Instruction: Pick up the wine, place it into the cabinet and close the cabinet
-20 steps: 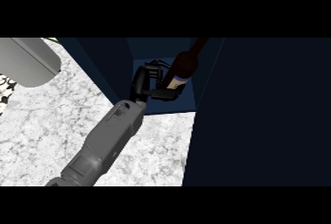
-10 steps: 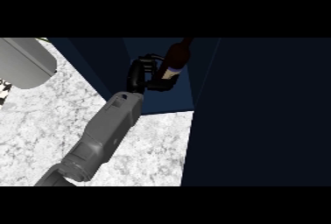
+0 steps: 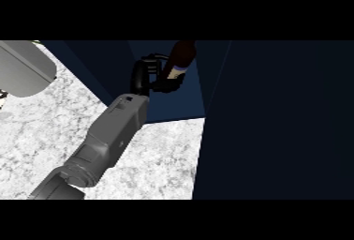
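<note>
- The cabinet (image 3: 276, 117), dark blue, fills the right side and far edge of the worktop; its door stands open along the right.
- The worktop (image 3: 159, 159) is white marble, bare near its front edge.
- A grey arm (image 3: 104, 140) reaches from the front edge toward the cabinet's opening.
- A grey object (image 3: 24, 68) sits at the worktop's far left corner.
- The robot hand (image 3: 149, 75) is curled round the wine.
- The wine (image 3: 178, 58) is inside the cabinet's opening, tilted, held at its lower part.
</note>
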`<state>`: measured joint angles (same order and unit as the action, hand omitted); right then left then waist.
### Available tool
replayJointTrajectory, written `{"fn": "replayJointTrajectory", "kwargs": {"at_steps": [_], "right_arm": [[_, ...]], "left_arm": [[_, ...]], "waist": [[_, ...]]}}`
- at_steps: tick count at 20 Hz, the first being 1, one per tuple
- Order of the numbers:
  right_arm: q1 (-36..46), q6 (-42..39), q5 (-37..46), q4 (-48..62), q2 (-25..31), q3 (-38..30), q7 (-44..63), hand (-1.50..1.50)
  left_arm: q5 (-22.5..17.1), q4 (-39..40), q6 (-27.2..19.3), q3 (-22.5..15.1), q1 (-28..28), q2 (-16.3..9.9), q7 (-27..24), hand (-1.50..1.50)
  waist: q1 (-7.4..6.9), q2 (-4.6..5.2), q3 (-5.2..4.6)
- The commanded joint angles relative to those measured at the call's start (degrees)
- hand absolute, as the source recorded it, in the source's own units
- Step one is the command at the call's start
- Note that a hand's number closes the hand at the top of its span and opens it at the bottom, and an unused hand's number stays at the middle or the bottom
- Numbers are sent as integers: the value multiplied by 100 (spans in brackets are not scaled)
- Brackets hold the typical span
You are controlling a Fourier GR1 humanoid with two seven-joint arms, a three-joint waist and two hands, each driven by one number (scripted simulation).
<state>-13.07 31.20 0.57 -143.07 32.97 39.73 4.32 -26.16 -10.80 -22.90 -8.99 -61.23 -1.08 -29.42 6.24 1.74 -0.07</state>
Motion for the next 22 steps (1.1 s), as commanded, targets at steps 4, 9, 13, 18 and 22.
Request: {"fn": "replayJointTrajectory", "kwargs": {"at_steps": [4,9,13,18,22], "right_arm": [[-252,-120,-297,-721,147,18,149,-150],[-365,-150,-263,-616,109,152,-46,-150],[-437,-302,-339,-667,221,141,-217,-150],[-505,-283,-285,-814,248,112,-164,-150],[-456,-240,-345,-747,173,40,-186,-150]], "left_arm": [[209,413,-145,-45,-262,-237,-180,-150],[295,591,-421,-50,-312,-376,-363,-150],[290,718,-560,-18,-474,-450,-218,-150],[241,559,-21,48,-533,-409,-369,-150],[-38,347,417,348,-665,-421,-465,-150]], "waist": [[43,35,-1],[129,57,-3],[194,68,2],[81,11,-7],[16,21,-13]]}}
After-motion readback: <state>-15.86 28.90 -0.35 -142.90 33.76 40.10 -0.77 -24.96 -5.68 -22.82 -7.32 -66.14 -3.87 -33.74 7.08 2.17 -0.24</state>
